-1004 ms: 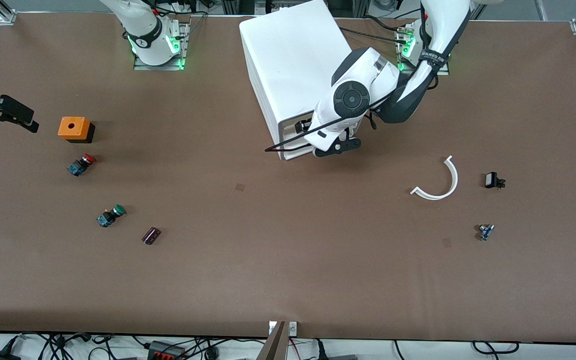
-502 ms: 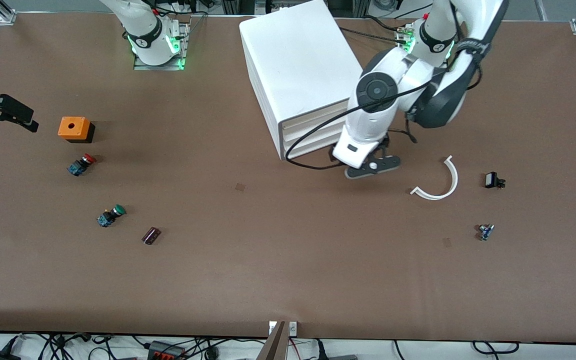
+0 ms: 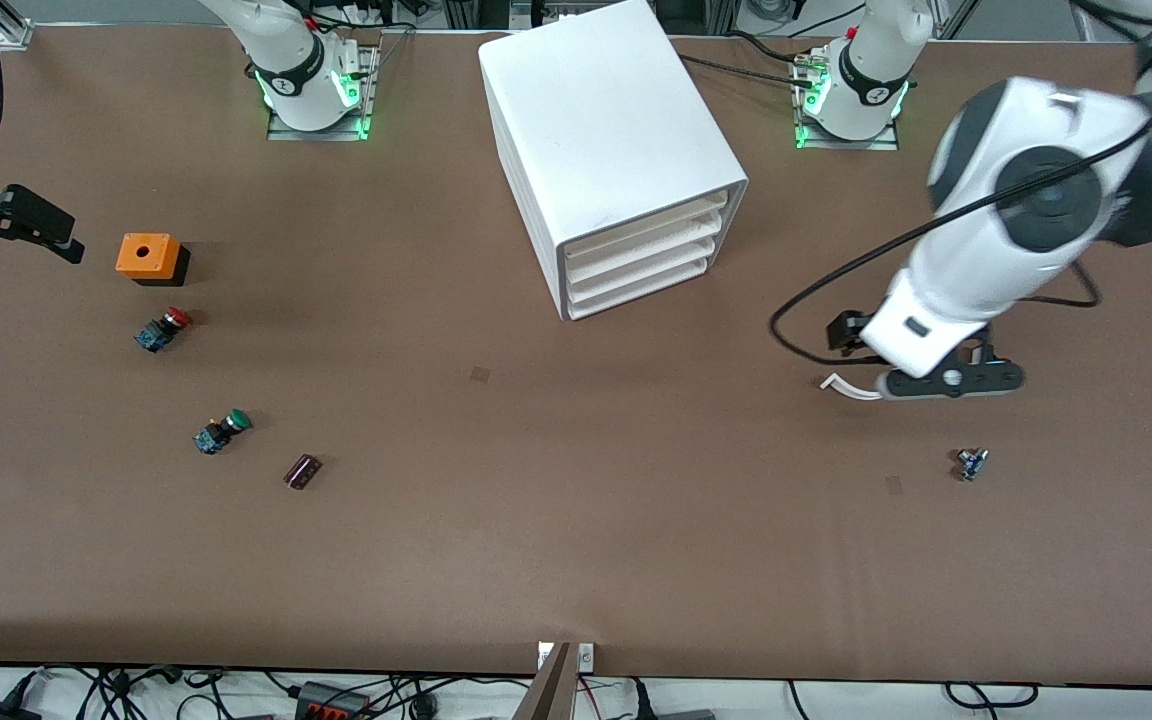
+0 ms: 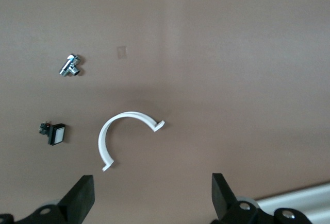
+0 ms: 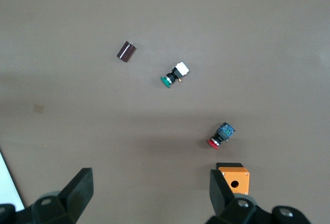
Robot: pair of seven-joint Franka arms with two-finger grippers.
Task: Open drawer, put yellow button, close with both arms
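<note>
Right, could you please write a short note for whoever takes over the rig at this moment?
Left gripper: open and empty, over the curved white clip toward the left arm's end of the table.
Right gripper: open and empty, waiting near the orange box.
Top drawer of the cabinet: looks shut, like the three below it.
Yellow button: not visible in any view; only the red button and green button lie out.
Left to do: confirm the yellow button is inside the drawer.
</note>
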